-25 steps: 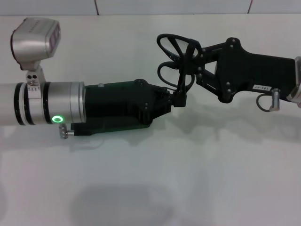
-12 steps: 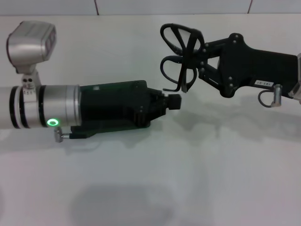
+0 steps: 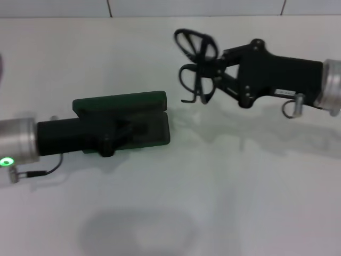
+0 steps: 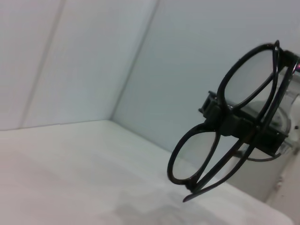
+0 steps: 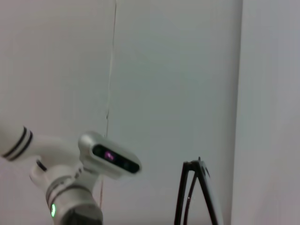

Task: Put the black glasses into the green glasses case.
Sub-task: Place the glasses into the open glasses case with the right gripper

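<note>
The black glasses (image 3: 196, 63) hang folded in my right gripper (image 3: 211, 73), which is shut on them above the table, to the right of and beyond the green glasses case (image 3: 143, 101). The case lies open, its far part bare, its near part partly hidden under my left gripper (image 3: 114, 134), which lies low over it. In the left wrist view the glasses (image 4: 212, 126) hang in the air, clamped at the frame by the right gripper (image 4: 246, 131). In the right wrist view only the thin temple arms (image 5: 186, 192) show.
The white table (image 3: 213, 192) spreads around the case, with a white wall (image 3: 192, 6) at the back. The left arm's silver forearm (image 3: 16, 141) with a green light lies at the left edge. It also shows in the right wrist view (image 5: 89, 178).
My left arm has drawn back to the left, uncovering much of the green case. My right gripper has shifted slightly left and farther away with the glasses.
</note>
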You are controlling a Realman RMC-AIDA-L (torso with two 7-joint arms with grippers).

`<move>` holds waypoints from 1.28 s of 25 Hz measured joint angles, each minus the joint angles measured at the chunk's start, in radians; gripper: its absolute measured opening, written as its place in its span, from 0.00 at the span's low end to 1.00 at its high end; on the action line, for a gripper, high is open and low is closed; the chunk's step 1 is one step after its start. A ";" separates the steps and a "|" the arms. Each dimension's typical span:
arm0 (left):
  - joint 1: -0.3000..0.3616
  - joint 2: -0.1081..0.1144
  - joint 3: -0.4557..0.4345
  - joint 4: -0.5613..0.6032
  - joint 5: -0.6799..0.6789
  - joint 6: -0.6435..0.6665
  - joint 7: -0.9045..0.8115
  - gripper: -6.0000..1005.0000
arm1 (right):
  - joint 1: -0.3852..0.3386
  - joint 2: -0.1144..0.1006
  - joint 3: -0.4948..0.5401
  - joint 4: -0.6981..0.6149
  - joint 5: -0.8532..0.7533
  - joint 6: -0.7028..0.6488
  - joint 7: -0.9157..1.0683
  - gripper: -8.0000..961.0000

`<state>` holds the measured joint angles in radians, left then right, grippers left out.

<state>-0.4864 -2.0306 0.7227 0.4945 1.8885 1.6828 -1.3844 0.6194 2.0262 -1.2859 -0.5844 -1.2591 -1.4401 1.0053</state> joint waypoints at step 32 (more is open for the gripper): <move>0.185 0.061 -0.026 0.122 0.011 0.001 -0.006 0.01 | 0.319 0.002 -0.672 0.073 0.216 0.598 0.231 0.10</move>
<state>-0.3011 -1.9693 0.6963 0.6160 1.8995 1.6842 -1.3899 0.9389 2.0279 -1.9583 -0.5110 -1.0432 -0.8421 1.2364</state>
